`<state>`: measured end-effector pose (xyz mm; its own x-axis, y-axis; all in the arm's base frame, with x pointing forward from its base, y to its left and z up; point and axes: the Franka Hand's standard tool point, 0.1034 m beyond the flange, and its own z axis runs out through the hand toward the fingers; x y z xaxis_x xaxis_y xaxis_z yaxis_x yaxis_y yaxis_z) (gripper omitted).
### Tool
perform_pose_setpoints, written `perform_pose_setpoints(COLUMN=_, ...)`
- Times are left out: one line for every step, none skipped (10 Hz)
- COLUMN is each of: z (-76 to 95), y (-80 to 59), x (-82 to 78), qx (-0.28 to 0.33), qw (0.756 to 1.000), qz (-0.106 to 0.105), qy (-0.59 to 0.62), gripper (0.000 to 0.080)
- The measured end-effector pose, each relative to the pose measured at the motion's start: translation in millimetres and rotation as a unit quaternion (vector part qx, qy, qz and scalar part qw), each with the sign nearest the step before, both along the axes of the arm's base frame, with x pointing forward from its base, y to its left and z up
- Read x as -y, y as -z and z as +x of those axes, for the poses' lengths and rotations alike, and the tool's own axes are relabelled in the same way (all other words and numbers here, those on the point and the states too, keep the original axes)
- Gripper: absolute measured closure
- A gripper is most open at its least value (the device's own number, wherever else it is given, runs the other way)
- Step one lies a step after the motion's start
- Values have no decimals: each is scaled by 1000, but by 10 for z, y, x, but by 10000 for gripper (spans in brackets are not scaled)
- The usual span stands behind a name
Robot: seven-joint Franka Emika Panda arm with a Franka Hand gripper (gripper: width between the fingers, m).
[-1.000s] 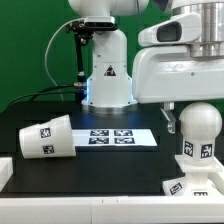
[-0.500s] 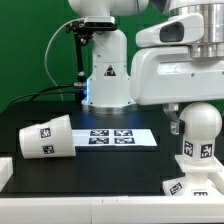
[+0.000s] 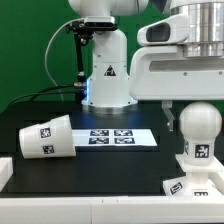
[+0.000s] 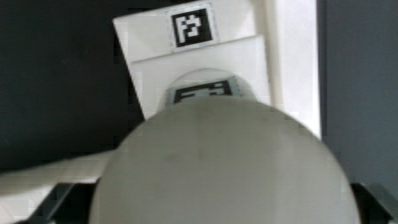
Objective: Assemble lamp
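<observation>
Over at the exterior view's right, on the near part of the counter (image 3: 110, 168): bulb (image 3: 199, 125) upright, neck down on the boxy base (image 3: 186, 186), apparently seated in its socket. Down around the dome with the fingers (image 3: 186, 98). Fairly wide apart and likely clamped on, with the fingertips showing either side of the bulb's bulk in the wrist view. Looks like the bulb-into-base step, at or close to its finish. Next, by judgement: making sure the neck sits straight and fully home, then lifting straight up without tipping the pair. After that, over to the shade (image 3: 45, 137), on its side at the exterior view's left, well apart. Calls for righting it before capping the bulb. Between the two, flat and low: marker board (image 3: 112, 137), only something to carry over.
</observation>
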<state>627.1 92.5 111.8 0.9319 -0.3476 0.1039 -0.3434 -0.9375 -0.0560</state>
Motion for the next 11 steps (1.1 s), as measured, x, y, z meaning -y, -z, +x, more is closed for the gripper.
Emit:
perform_pose_setpoints(z=-3, y=3, x=18, qx=-2, qw=997, qz=8, qy=75, gripper=225)
perform_pose_setpoints(z=-10, y=3, x=31, qx=-6, qw=990, qz=16, qy=138, gripper=225)
perform_pose_setpoints(z=-19, y=5, x=39, qx=-11, qw=980, qz=27, qy=195, gripper=225)
perform_pose_setpoints(z=-31, y=10, x=42, qx=-18, qw=965, qz=43, qy=259, gripper=225)
perform_pose_setpoints(z=-43, y=11, x=37, qx=-25, qw=952, qz=53, qy=300, gripper=225)
perform_pose_setpoints(z=-49, y=14, x=26, qx=-29, qw=936, qz=60, qy=346, gripper=225)
perform_pose_setpoints(z=-53, y=15, x=21, qx=-32, qw=916, qz=67, qy=395, gripper=225)
perform_pose_setpoints(z=-54, y=16, x=23, qx=-34, qw=899, qz=71, qy=431, gripper=225)
perform_pose_setpoints(z=-55, y=17, x=20, qx=-36, qw=889, qz=74, qy=451, gripper=223)
perform_pose_setpoints(z=-56, y=17, x=15, qx=-37, qw=880, qz=77, qy=467, gripper=223)
perform_pose_setpoints(z=-57, y=18, x=6, qx=-40, qw=860, qz=82, qy=502, gripper=223)
